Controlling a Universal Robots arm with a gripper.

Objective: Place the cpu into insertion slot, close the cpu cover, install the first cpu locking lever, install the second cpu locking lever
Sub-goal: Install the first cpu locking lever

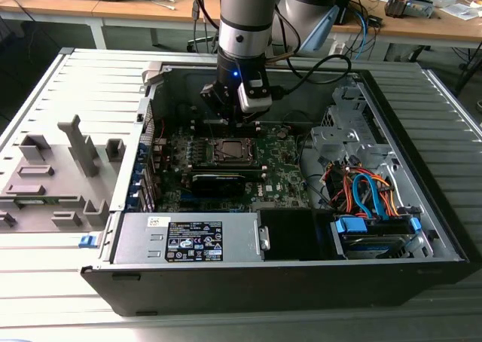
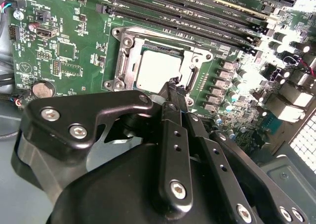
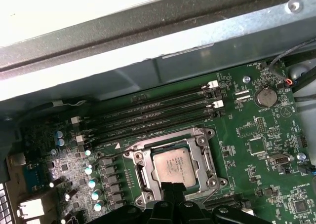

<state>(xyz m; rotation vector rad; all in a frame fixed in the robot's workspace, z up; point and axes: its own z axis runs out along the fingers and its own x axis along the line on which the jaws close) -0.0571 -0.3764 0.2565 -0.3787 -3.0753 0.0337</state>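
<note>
Bench (image 1: 45, 78): grey and slatted, carrying the open case; wooden desks (image 1: 113, 10) behind.
Case (image 1: 226, 282): laid on its side with the panel off, probably to leave the board facing up and reachable from above.
Arm (image 1: 245, 18): reaching straight down into the case, over the board.
Board (image 1: 282, 169): green, flat on the case floor, with long black memory slots (image 3: 148, 110) running beside the socket.
Gripper (image 2: 175, 88): pointed down, fingertips together with nothing visible between them. Poised just above one edge of the slot, apart from it as far as can be judged.
Slot (image 3: 132, 160): silvery-rimmed square near the middle of the board, directly under the gripper in the exterior view.
Cover (image 3: 202, 160): thin metal frame, seemingly lying flat on the slot, its cut-out framing the cpu. Likely down to press the chip into its seat.
Cpu (image 3: 173, 166): dull silver square, seated level inside the slot. Just beyond the gripper tips in both wrist views, close but not touching by the look of it.
Levers: too thin among the metalwork to tell whether latched.
</note>
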